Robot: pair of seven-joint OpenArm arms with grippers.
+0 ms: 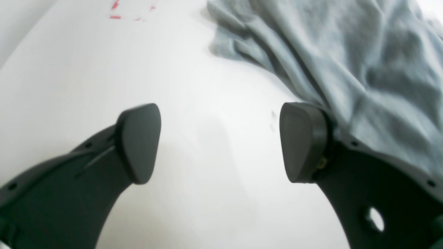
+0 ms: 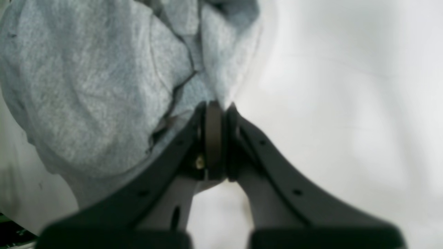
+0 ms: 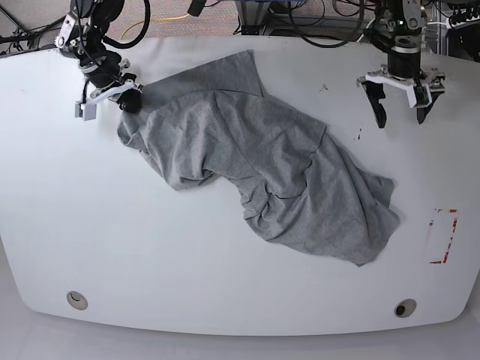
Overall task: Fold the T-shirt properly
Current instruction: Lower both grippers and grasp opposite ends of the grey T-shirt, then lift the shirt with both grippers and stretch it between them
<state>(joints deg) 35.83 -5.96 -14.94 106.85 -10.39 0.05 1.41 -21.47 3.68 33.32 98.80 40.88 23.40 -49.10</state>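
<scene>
The grey T-shirt [image 3: 277, 176] lies crumpled and wrinkled across the middle of the white table [image 3: 150, 247], running from upper left to lower right. No lettering shows. My right gripper [image 3: 132, 100] is at the shirt's upper left end. In the right wrist view my right gripper [image 2: 214, 105] is shut on a fold of the shirt [image 2: 104, 86]. My left gripper [image 3: 400, 112] hangs open and empty above the table at the back right, apart from the shirt. In the left wrist view my left gripper [image 1: 219, 141] is open over bare table, with the shirt [image 1: 346, 62] at the upper right behind one finger.
A red-marked rectangle [image 3: 442, 236] is on the table near the right edge; it also shows in the left wrist view [image 1: 131, 10]. Two round fittings [image 3: 75, 300] [image 3: 405, 308] sit near the front edge. Cables [image 3: 315, 19] lie behind the table.
</scene>
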